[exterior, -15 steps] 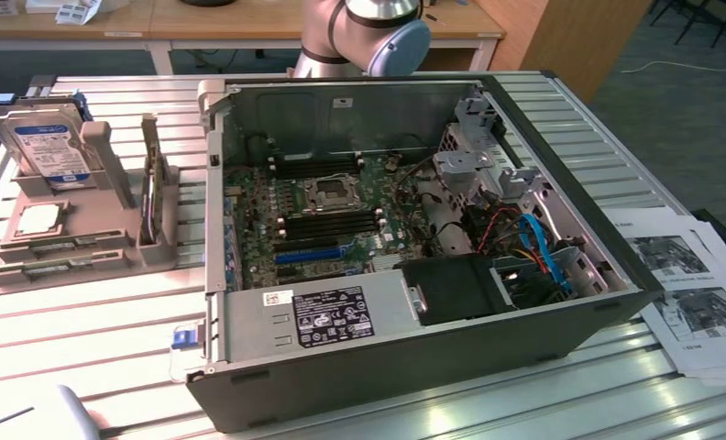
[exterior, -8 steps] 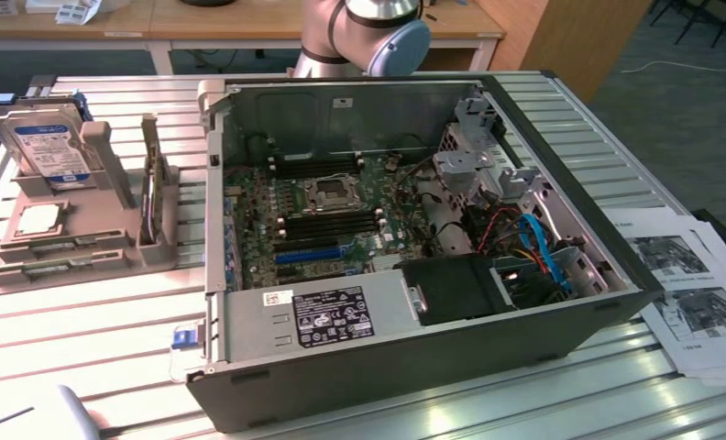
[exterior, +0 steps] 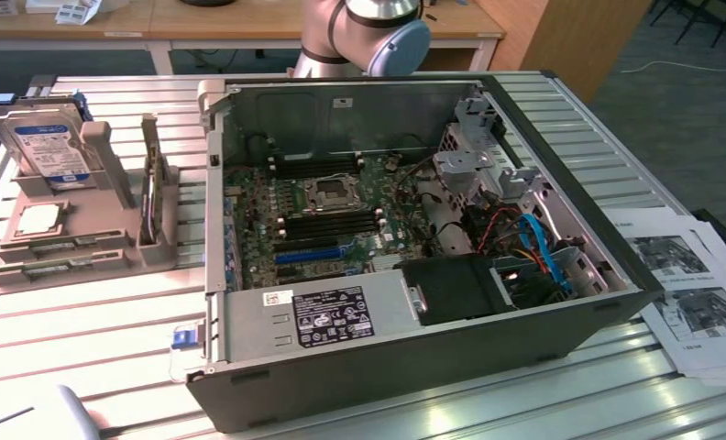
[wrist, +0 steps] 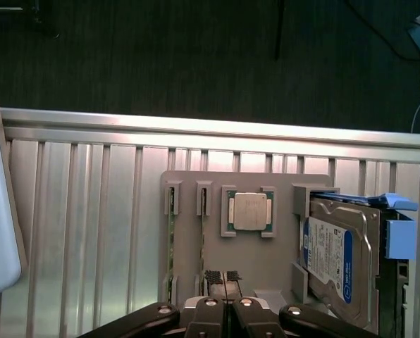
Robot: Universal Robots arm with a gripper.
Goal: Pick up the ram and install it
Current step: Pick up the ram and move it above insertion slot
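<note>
The arm (exterior: 369, 37) is the usual brushed silver-grey tubing with fat rounded joints, and one joint wears a pale blue round cap (exterior: 402, 41). The gripper (wrist: 223, 277) has black curved linkage bars (wrist: 136, 318) on the outside, light grey finger pieces (wrist: 199, 318) inside, shiny round pins (wrist: 210, 303) at the pivots, and small dark pads (wrist: 213, 277) with a cross-hatched grippy texture.

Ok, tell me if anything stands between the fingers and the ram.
Nothing visible does. The shut fingers hang over the grey holder, and the nearer ram stands on edge in its slot right beside them, with bare holder between.
</note>
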